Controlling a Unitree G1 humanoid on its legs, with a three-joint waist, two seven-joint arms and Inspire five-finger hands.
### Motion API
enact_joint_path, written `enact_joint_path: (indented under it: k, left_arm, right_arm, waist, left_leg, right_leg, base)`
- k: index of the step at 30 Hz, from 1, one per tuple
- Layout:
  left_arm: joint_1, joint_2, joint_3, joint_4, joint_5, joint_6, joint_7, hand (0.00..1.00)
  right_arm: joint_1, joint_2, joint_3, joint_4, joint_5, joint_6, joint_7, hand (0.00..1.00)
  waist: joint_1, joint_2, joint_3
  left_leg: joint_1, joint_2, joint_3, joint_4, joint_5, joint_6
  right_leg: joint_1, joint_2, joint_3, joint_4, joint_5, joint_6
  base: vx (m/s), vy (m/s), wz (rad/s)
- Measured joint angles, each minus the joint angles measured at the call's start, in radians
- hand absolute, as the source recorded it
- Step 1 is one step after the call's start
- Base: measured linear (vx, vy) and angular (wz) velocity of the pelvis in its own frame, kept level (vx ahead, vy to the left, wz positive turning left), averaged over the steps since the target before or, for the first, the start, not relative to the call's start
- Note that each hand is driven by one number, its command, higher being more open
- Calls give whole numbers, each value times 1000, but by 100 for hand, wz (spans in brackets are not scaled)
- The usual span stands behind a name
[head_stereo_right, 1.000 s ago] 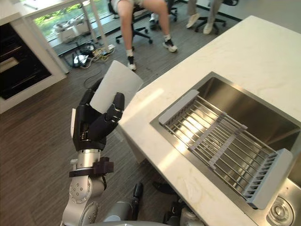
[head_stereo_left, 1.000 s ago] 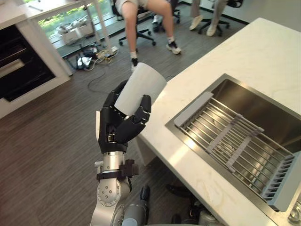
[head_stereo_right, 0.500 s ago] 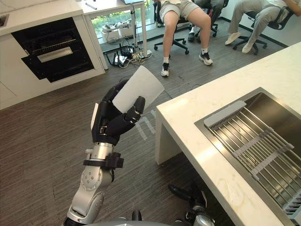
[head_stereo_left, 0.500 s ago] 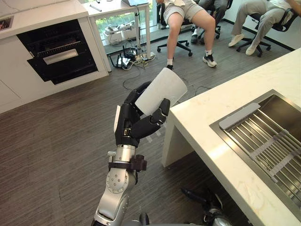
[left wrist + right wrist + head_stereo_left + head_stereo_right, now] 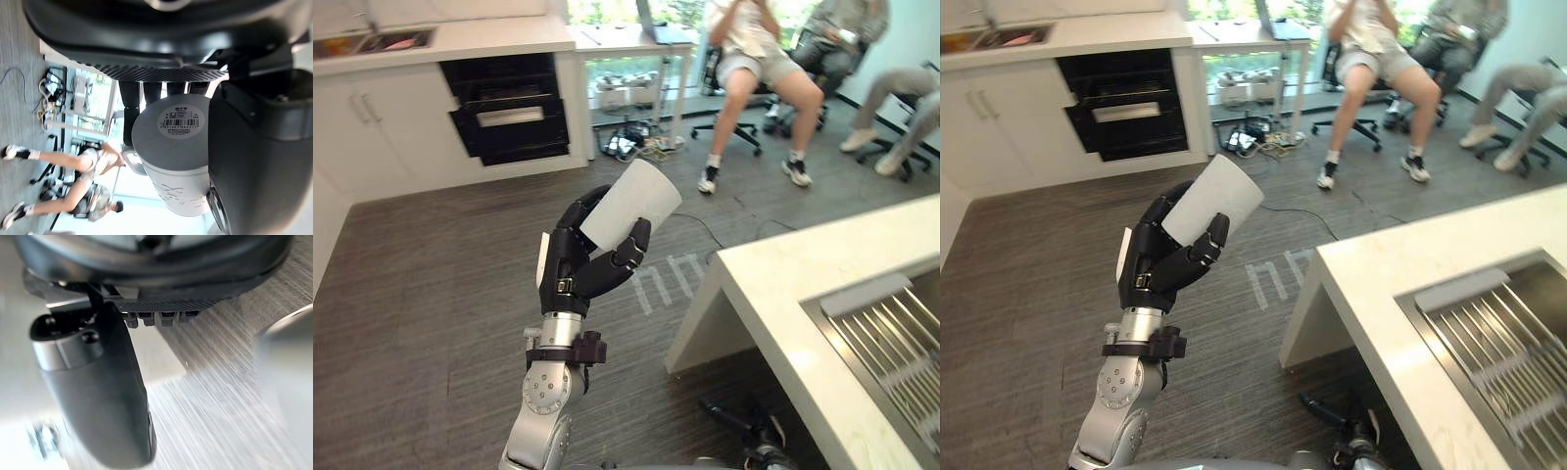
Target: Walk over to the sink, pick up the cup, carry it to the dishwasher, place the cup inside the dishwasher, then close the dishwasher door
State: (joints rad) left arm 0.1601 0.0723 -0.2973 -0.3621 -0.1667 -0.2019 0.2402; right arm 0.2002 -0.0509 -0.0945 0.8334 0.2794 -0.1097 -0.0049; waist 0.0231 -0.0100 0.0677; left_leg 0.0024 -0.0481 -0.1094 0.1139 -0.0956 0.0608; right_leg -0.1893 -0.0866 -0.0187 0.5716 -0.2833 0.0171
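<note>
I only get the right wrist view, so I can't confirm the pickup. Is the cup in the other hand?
Observer: Yes. The left hand has its fingers curled round the white cup, held up above the floor.
Operator: What lies ahead?
Observer: A black appliance set in white cabinets; whether it is the dishwasher, I cannot tell.
Operator: Anyone near?
Observer: People sit on chairs farther off, to its right.

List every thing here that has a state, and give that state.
cup: in the air, tilted, gripped near its base.
left hand: shut round the cup.
right hand: holding nothing.
sink: a rack lies across it.
black appliance: cannot tell whether its door is open or closed.
</note>
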Motion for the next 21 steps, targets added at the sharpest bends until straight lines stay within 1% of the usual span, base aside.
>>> enact_joint_path:
  k: [1, 2, 3, 4, 5, 6, 7, 8, 9, 10, 11, 12, 13, 14, 15, 16, 17, 19, 21]
  left_arm:
    - [0, -2, 0, 0, 0, 0, 1, 0]
    - [0, -6, -1, 0, 0, 0, 2, 0]
    - [0, -10, -5, -1, 0, 0, 2, 0]
    - [0, -13, -9, -7, -1, -1, 2, 0]
    - [7, -27, -10, -12, -2, 1, 1, 0]
    - [20, -38, -10, -16, -2, 2, 0, 0]
    - [37, -59, -15, -33, -3, 2, -5, 0]
    - [39, -82, -17, -37, -12, 2, -8, 0]
    - [39, -93, -16, -37, -13, 2, -8, 0]
    - [40, -104, -13, -43, -25, 2, -8, 0]
    - [42, -107, -6, -57, -35, 2, -8, 0]
    - [42, -107, -5, -66, -43, 2, -8, 0]
    - [41, -109, -2, -80, -51, -2, -8, 0]
    - [35, -110, 0, -83, -51, -4, -9, 0]
    - [32, -110, 2, -83, -51, -3, -11, 0]
    - [28, -100, -1, -79, -52, -4, -13, 0]
    - [20, -83, -1, -69, -54, -4, -20, 0]
    - [17, -59, 2, -38, -70, -4, -21, 0]
    - [25, -48, 12, -1, -71, 3, -21, 0]
  right_arm:
    - [4, 5, 3, -13, -7, 7, 0, 100]
    - [6, 2, 18, -31, -9, 10, 0, 100]
    - [8, 4, 24, -43, -9, 10, -3, 100]
    - [10, 6, 27, -51, -9, 10, -4, 100]
    - [5, 7, 38, -53, -9, 12, -5, 100]
    - [7, 1, 42, -61, -9, 15, -7, 100]
    - [1, -6, 44, -69, -9, 15, -11, 100]
    - [-4, -11, 53, -70, -9, 15, -17, 100]
    - [-5, -12, 63, -73, -9, 15, -20, 100]
    - [-3, -7, 76, -97, -9, 15, -20, 100]
    - [0, -3, 84, -128, -8, 9, -20, 100]
    - [1, -2, 86, -143, -9, 8, -20, 100]
    - [-1, -4, 81, -153, -9, 3, -21, 100]
    - [-10, -6, 75, -151, -9, 1, -26, 100]
    - [-14, -8, 68, -147, -9, 1, -28, 100]
    - [-24, -8, 58, -128, -9, -1, -34, 100]
    - [-34, -6, 55, -100, -9, -1, -40, 100]
    - [-43, -3, 61, -63, -12, 0, -38, 100]
    - [-41, 0, 62, -43, -35, 1, -38, 100]
  waist:
    - [0, 1, 1]
    - [-8, 1, 0]
    - [-16, -4, -2]
    - [-13, -28, -7]
    - [-6, -26, -4]
    - [-6, -8, -12]
    - [-4, 26, -20]
    - [11, 43, -20]
    - [17, 44, -19]
    - [23, 45, -19]
    - [26, 39, -17]
    - [27, 37, -16]
    - [29, 37, -16]
    - [30, 37, -16]
    - [30, 37, -16]
    - [29, 39, -21]
    - [30, 25, -18]
    - [34, 7, -12]
    - [35, 7, -12]
  left_leg:
    - [-1, -3, -40, 14, -8, -2]
    - [-9, -12, -97, 44, -25, -11]
    - [-24, -27, -141, 77, -41, -27]
    - [-33, -54, -180, 115, -68, -34]
    - [-46, -70, -221, 179, -117, -46]
    - [-67, -44, -208, 210, -137, -46]
    - [-93, 8, -174, 258, -150, -79]
    - [-99, 38, -137, 282, -157, -95]
    - [-100, 48, -114, 297, -158, -97]
    - [-104, 69, -57, 335, -161, -102]
    - [-117, 89, 23, 371, -162, -101]
    - [-126, 101, 69, 380, -162, -100]
    - [-137, 121, 159, 385, -162, -94]
    - [-143, 134, 243, 374, -164, -78]
    - [-144, 138, 279, 364, -165, -71]
    - [-129, 130, 332, 305, -152, -57]
    - [-110, 103, 332, 246, -128, -41]
    - [-100, 68, 311, 190, -93, -34]
    - [-78, 47, 306, 153, -78, -36]
  right_leg:
    - [-26, 30, 37, 0, -2, 0]
    - [-51, 58, 79, -9, 2, 6]
    - [-55, 63, 98, -54, 7, 9]
    - [-45, 45, 104, -127, 39, 12]
    - [-30, 22, 55, -126, 88, 12]
    - [-12, 27, 13, -147, 85, 6]
    - [21, 42, -49, -181, 85, -5]
    - [67, 57, -91, -211, 88, -10]
    - [92, 62, -110, -230, 89, -12]
    - [143, 69, -148, -262, 89, -12]
    - [182, 70, -183, -290, 89, -12]
    - [195, 70, -197, -301, 89, -13]
    - [213, 66, -218, -324, 91, -15]
    - [227, 59, -244, -343, 91, -15]
    - [230, 55, -256, -348, 90, -14]
    - [231, 46, -273, -353, 90, -13]
    - [231, 33, -274, -367, 91, -10]
    - [241, 14, -273, -398, 102, 6]
    - [259, 3, -270, -417, 107, 12]
  base:
    - [150, -141, 149]
    - [120, -154, 156]
    - [117, -172, 162]
    - [146, -227, 155]
    - [155, -208, 131]
    - [265, -287, 142]
    - [274, -256, 126]
    - [272, -235, 114]
    - [194, -168, 96]
    - [147, -121, 95]
    - [125, -102, 91]
    - [110, -60, 80]
    - [94, -15, 73]
    - [87, 13, 73]
    - [68, 82, 74]
    - [52, 94, 71]
    - [62, 120, 66]
    - [60, 103, 47]
    - [42, 73, 25]
